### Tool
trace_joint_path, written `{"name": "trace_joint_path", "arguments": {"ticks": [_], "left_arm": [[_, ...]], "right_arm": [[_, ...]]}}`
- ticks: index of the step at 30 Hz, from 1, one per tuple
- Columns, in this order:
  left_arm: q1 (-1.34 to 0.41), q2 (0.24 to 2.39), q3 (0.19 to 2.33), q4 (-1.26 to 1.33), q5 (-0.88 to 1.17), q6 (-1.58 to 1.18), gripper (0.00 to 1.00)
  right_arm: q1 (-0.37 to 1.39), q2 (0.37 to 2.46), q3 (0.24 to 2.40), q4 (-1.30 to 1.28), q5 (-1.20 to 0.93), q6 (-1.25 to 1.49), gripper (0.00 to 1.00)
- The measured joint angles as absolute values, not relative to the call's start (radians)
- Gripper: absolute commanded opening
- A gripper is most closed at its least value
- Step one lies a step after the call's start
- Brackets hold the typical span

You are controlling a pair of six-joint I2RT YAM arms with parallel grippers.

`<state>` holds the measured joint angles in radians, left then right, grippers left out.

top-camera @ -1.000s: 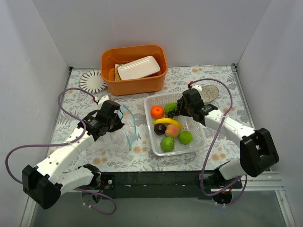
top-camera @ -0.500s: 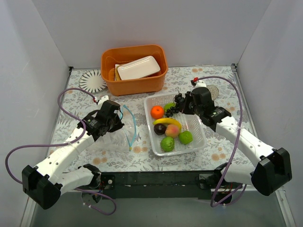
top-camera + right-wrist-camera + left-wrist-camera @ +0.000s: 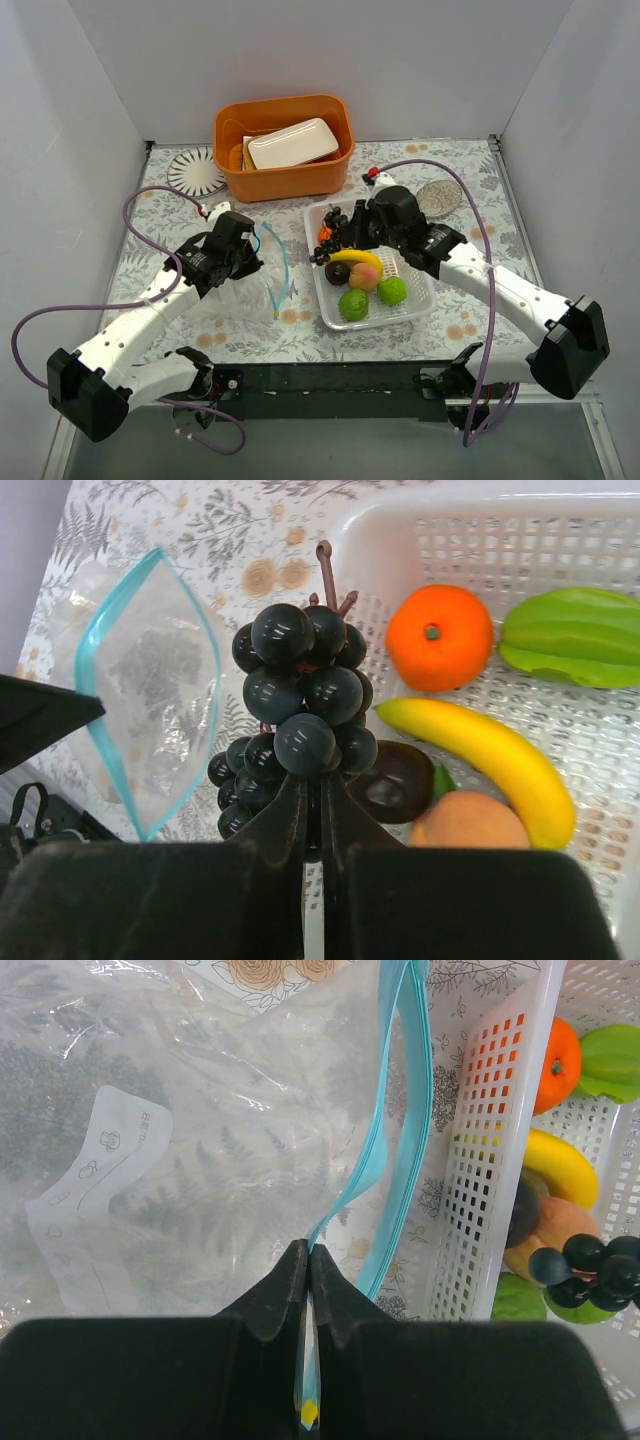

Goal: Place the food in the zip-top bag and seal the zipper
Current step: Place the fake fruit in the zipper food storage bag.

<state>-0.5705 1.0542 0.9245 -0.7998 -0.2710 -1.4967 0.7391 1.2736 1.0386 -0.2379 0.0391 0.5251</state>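
Right wrist: my right end effector (image 3: 313, 780) grips black grapes (image 3: 295, 695) for bagging; my left end effector (image 3: 308, 1255) pinches the zipper (image 3: 424, 1070), propping the zip-top bag (image 3: 200, 1190) open.

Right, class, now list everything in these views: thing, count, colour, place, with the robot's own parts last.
grapes: one bunch, black, held above basket's left rim
orange: one, orange, in basket
banana: one, yellow, in basket
peach: one, pinkish, in basket
plum: one, dark, in basket
limes: two, green, basket's near end
star fruit: one, green, in basket beside orange
basket: one, white, centre table
zip-top bag: one, clear, teal-edged, left of basket
tub: one, orange, far side
dish: one, white, inside tub
mat: one, white, left of tub
disc: one, grey, far right
tablecloth: one, floral grey, covering table
left gripper: one, black, shut on zip-top bag
right gripper: one, black, shut on grapes
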Motion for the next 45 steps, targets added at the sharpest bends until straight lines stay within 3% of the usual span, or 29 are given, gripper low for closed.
{"name": "trace_joint_path", "arguments": {"ticks": [27, 45], "left_arm": [[-0.57, 1.093, 0.925, -0.73, -0.186, -1.507, 0.0], [-0.57, 1.075, 0.925, -0.731, -0.182, -1.507, 0.0]], "right_arm": [[0.97, 1.569, 1.172, -0.139, -0.028, 0.564, 0.05], [0.994, 1.737, 1.345, -0.26, -0.022, 0.539, 0.09]]}}
